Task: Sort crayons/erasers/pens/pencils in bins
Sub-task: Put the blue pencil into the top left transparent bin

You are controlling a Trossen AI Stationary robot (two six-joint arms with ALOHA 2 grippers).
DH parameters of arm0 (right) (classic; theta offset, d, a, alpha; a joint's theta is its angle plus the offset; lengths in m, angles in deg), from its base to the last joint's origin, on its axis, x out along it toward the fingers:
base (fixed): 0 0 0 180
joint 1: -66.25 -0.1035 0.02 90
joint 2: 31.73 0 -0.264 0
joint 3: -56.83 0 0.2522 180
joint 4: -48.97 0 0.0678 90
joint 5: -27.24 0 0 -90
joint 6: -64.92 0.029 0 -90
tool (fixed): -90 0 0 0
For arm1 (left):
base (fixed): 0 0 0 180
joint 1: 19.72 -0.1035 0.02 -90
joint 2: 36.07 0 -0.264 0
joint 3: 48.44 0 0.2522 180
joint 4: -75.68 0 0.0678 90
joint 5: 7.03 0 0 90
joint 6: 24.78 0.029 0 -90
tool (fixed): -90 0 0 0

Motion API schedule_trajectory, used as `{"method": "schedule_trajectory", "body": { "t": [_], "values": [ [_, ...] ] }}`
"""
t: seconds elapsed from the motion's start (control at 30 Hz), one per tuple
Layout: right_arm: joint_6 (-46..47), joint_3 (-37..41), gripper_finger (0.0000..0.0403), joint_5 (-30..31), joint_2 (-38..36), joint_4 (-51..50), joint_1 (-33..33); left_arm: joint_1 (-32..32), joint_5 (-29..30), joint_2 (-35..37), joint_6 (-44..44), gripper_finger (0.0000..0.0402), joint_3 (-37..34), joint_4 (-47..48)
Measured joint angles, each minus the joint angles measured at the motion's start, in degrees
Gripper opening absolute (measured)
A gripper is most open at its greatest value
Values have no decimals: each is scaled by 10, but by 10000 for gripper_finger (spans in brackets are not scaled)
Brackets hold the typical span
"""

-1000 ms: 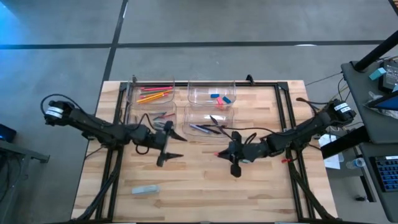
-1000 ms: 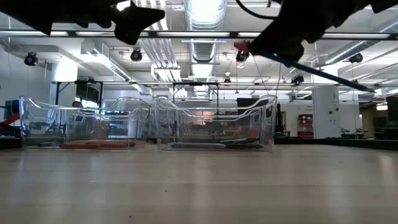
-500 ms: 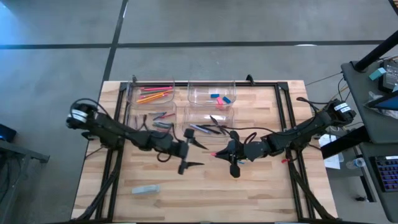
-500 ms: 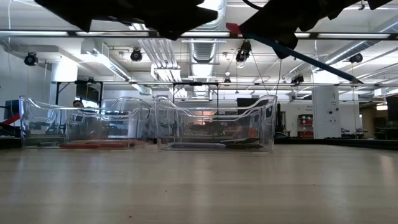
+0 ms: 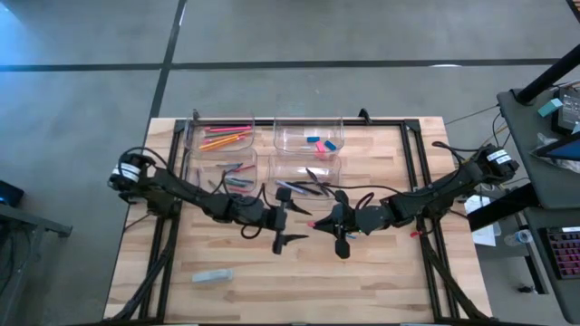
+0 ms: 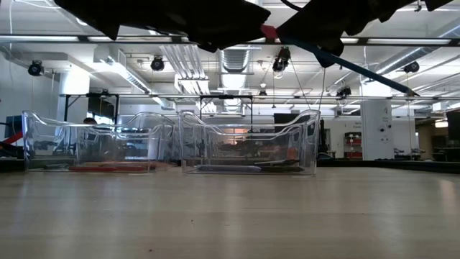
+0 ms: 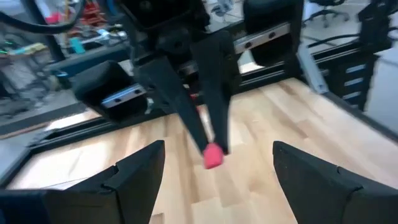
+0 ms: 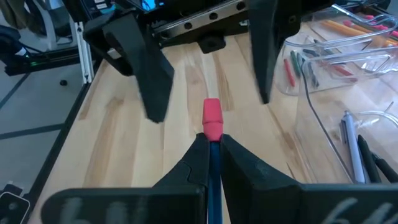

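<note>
Near the middle of the bench (image 5: 381, 272), left to right, the left gripper (image 5: 283, 226) hangs above the wood just in front of the 4 bins (image 5: 307, 135), its 2 jaws spread wide and holding nothing. Straight ahead of it, close but apart, is the thing the coming move turns on: a blue pencil (image 8: 214, 158) with a red-pink eraser tip (image 8: 212, 119), clamped between the shut jaws of the right gripper (image 5: 338, 228). The pencil's long axis runs roughly left to right across the bench, along the line joining the 2 grippers, and its red tip points at the left gripper. In the left wrist view that tip (image 7: 212, 156) sits in the gap between the open jaws' line of approach, still short of them; in the right wrist view the left jaws stand either side of the tip, farther off. In the low view the pencil (image 6: 359, 66) slants down from the tip, well above the wood. This looks like a hand-over, with the left arm nearer the bin of pencils (image 5: 222, 137) at the far left. The left jaws would have to advance along the pencil's axis and close behind the tip.
</note>
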Motion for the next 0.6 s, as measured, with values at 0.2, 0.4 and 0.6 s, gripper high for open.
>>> {"method": "schedule_trajectory", "body": {
  "t": [0.2,0.4,0.6],
  "values": [
    [0,0,15,0,0,1,0,0,35,-8,8,240,0,-1],
    [0,0,15,0,0,1,1,0,34,-10,8,185,0,-2],
    [0,0,15,0,0,1,1,0,34,-10,7,159,0,-5]
  ]
}}
